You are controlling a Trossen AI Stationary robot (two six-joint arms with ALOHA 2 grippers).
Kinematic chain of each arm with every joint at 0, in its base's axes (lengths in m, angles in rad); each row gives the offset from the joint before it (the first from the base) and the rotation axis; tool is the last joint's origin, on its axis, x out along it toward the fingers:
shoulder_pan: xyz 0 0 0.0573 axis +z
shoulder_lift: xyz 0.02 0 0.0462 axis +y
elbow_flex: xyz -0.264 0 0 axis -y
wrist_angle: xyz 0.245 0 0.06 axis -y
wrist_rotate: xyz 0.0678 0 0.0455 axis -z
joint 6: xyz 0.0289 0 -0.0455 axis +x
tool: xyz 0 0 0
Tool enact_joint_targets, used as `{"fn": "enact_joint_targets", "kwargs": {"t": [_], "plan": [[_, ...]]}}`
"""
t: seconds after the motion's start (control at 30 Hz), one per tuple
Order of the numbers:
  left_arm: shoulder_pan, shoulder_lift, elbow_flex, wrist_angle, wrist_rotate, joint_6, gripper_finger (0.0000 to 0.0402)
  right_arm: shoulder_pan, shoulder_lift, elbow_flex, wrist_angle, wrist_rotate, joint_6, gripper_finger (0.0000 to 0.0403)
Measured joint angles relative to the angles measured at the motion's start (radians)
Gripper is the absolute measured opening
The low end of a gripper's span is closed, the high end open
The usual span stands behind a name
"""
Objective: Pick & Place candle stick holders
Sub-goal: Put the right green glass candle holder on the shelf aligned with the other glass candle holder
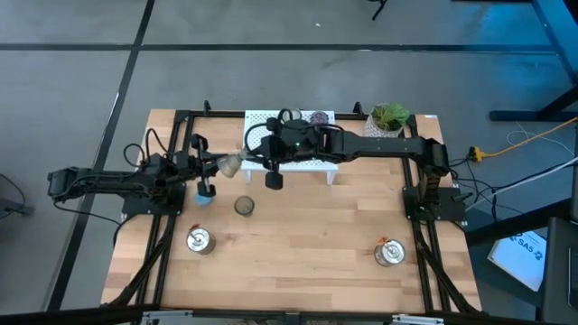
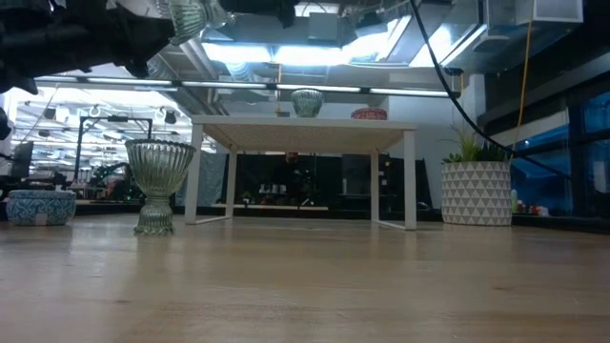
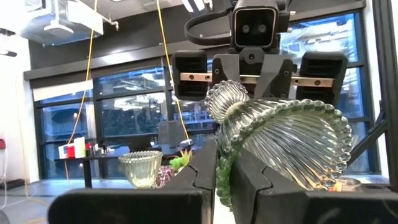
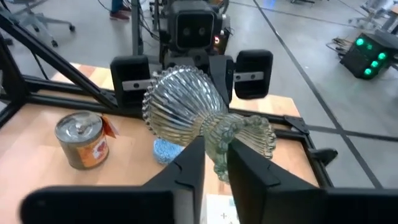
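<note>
An olive-clear glass candle holder (image 1: 231,163) is held on its side in the air between both grippers, above the table's far left. It also shows at the top of the low view (image 2: 191,17). My left gripper (image 1: 219,165) is shut on its bowl end and my right gripper (image 1: 246,161) on its foot end. A second olive glass holder (image 1: 244,206) stands on its foot on the table. A blue holder (image 1: 203,197) sits below the left gripper. Two silver cans (image 1: 199,240) (image 1: 389,254) stand near the front edge. Another glass holder (image 2: 306,102) stands on the white rack. My left gripper (image 3: 224,186) pinches the bowl's rim (image 3: 220,177) between its two fingers, coming level from the table's left. The holder lies on its side, clear of the table, foot pointing right. My right gripper (image 4: 216,168) pinches the foot end at the ribbed foot's edge (image 4: 221,163), coming level from the right.
The white perforated rack (image 1: 312,163) stands at the back middle, under the right arm, with a pink-red holder (image 2: 369,113) on it. The white pot with a green plant (image 1: 388,119) stands at the back right. Black frame rails (image 1: 163,244) run along both table sides.
</note>
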Motion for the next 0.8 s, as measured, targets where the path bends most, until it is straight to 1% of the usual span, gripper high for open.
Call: {"fn": "enact_joint_targets", "kwargs": {"t": [0.2,0.4,0.43,0.53,0.6,0.7,0.8], "plan": [[0.001,0.0,0.0,-0.007,-0.048,0.0,0.0014,0.002,0.001,0.0,-0.055,0.122,-0.003,0.0131],[0.001,-0.001,0.001,0.006,-0.104,0.002,0.0014,0.001,0.001,-0.001,-0.075,0.148,0.008,0.0201],[0.001,-0.001,0.002,0.013,-0.13,0.006,0.0014,0.001,0.001,-0.001,-0.077,0.148,0.008,0.0212],[0.001,-0.002,0.003,0.017,-0.249,-0.011,0.0014,0.001,0.001,-0.002,-0.073,0.153,0.008,0.0239],[0.001,-0.002,0.003,0.016,-0.343,-0.032,0.0014,0.002,0.001,-0.002,-0.055,0.183,0.008,0.0251],[0.001,0.001,0.003,0.014,-0.475,-0.068,0.0014,0.004,0.014,-0.002,0.024,0.246,0.003,0.0258],[0.001,0.014,0.003,0.014,-0.551,-0.103,0.0014,0.015,0.047,-0.002,0.13,0.317,-0.07,0.0257]]}}
